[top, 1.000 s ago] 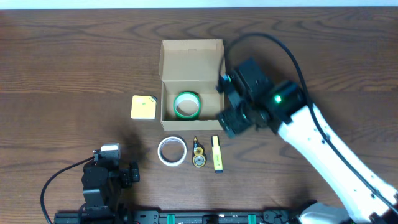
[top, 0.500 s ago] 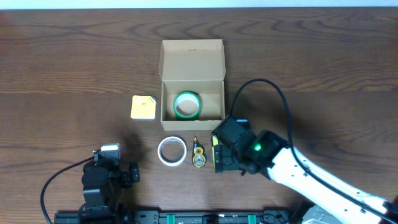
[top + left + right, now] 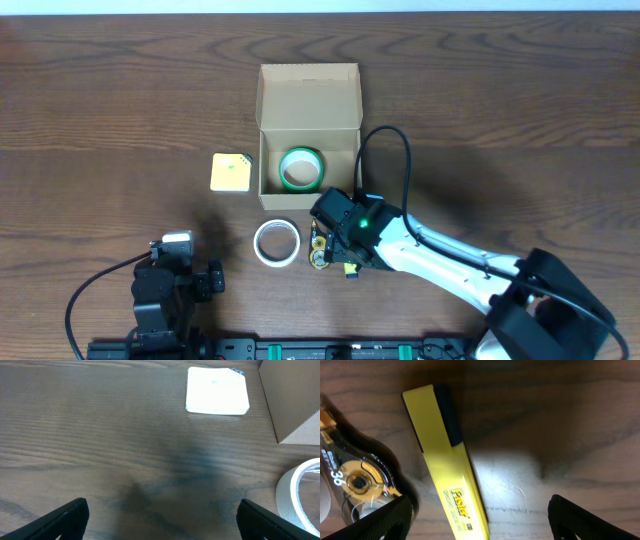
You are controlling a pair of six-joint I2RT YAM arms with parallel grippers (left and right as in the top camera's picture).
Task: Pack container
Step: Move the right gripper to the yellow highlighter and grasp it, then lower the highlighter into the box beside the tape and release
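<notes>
Wood table (image 3: 520,100): box (image 3: 308,95) open at centre, green roll (image 3: 300,168) inside. Right gripper (image 3: 482,520) jaws wide over highlighter (image 3: 445,460), dispenser (image 3: 350,475) just beside. Centre jaws across highlighter's narrow width, clear dispenser, then close. Left gripper (image 3: 160,520) wide, idle.

Overhead looks straight down on the whole table (image 3: 100,100); left wrist, low, faces the yellow pad (image 3: 217,390) seen overhead too; right wrist hangs close over a highlighter (image 3: 450,475).
</notes>
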